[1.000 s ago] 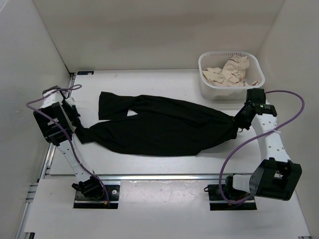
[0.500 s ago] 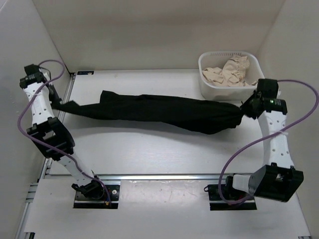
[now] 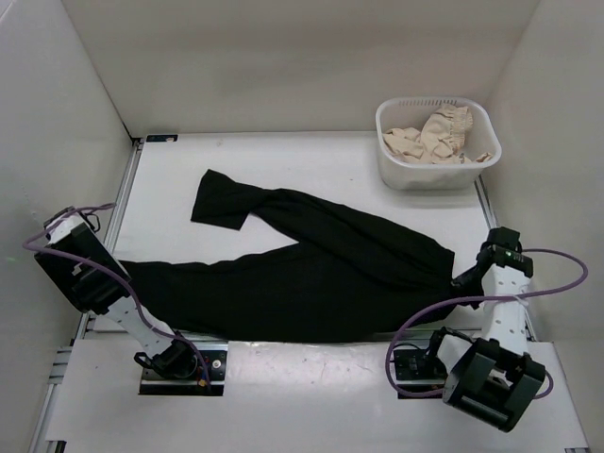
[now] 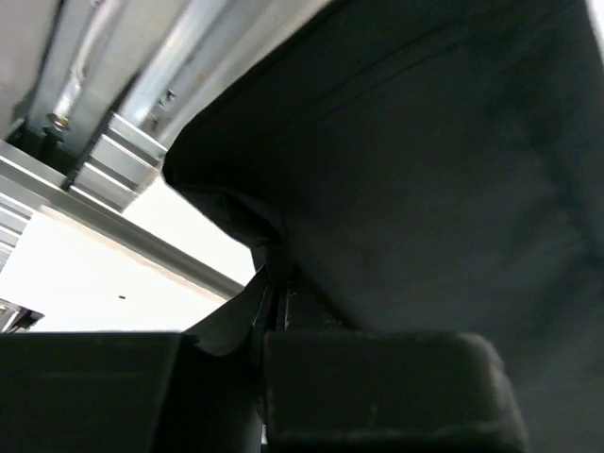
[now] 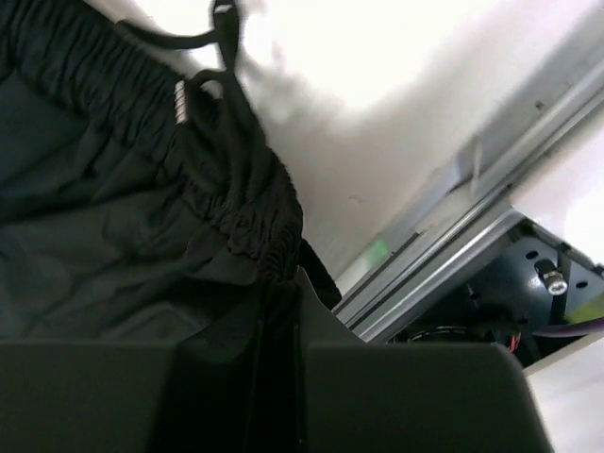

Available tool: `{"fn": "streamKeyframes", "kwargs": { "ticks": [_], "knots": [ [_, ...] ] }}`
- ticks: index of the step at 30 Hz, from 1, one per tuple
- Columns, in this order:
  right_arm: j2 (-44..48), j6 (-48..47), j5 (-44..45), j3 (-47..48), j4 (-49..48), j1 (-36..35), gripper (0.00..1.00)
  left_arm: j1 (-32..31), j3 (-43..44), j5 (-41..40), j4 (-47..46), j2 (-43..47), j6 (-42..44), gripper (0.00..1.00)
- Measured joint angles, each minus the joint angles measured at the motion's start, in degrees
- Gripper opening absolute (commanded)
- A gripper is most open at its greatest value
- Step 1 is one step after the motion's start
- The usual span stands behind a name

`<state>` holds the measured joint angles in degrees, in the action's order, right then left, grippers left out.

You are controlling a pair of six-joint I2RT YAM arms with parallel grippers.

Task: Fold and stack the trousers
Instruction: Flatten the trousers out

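Across the near half of the counter [image 3: 330, 156]: trousers [image 3: 311, 269], black, one pair, spread flat and slantwise. Waistband lay at the near right. One leg ran along the near edge to the left; the other angled away toward the far left, its end free. Left fingers [image 4: 377, 392] were clamped on the cloth at the near leg's end. Right fingers [image 5: 406, 396] were pinched on the gathered elastic waistband, drawstring [image 5: 225, 38] loose beside it.

Handling, as judged: light, limp, no stiffness; would sag and crease between holds; thin cloth might slip from a narrow pinch. Best holds: the thick waistband and the leg hems.

Far right: basket [image 3: 392, 175] with beige garments [image 3: 434, 137], apart from the trousers.
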<state>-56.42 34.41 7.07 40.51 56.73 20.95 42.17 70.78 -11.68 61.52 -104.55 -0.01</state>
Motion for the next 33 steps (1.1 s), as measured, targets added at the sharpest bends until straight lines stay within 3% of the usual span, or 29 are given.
{"fn": "streamKeyframes", "kwargs": {
  "ticks": [2,3,4,5,6,9,13,22,28,33],
  "knots": [
    [0.0,0.1,-0.3,-0.4,0.1,3.3,0.06,0.1,-0.4,-1.1,-1.1,0.0,0.0,0.14],
    [0.0,0.1,-0.3,-0.4,0.0,4.7,0.20,0.1,-0.6,-1.5,-1.8,0.0,0.0,0.16],
    [0.1,0.3,-0.7,-0.5,-0.2,6.0,0.45,0.1,-1.0,-1.9,-2.4,0.1,0.0,0.22],
    [0.1,0.7,-0.6,-0.6,-0.3,7.0,0.83,0.1,-1.4,-2.2,-2.8,0.1,0.1,0.45],
    [0.1,0.8,-0.3,-0.7,-0.3,7.8,0.89,0.1,-1.9,-2.5,-3.0,0.1,0.5,0.54],
    [0.0,0.3,-0.2,-1.0,-0.2,8.3,0.94,0.1,-2.8,-3.0,-3.0,0.2,0.2,0.70],
    [-0.2,0.1,0.0,1.4,0.8,8.3,0.94,-1.4,-1.2,-2.6,-1.3,2.3,0.0,0.80],
    [-5.2,1.0,-0.2,15.8,-3.7,3.6,0.92,-15.7,24.3,5.2,4.5,3.6,0.0,0.85],
    [-23.7,5.5,-0.9,21.1,-10.6,-4.9,0.94,-27.3,34.8,13.7,6.7,-11.6,0.0,0.86],
    [-36.7,9.9,-1.0,22.5,-15.3,-7.3,0.94,-33.6,41.4,17.8,6.5,-27.8,0.0,0.87]
  ]
}}
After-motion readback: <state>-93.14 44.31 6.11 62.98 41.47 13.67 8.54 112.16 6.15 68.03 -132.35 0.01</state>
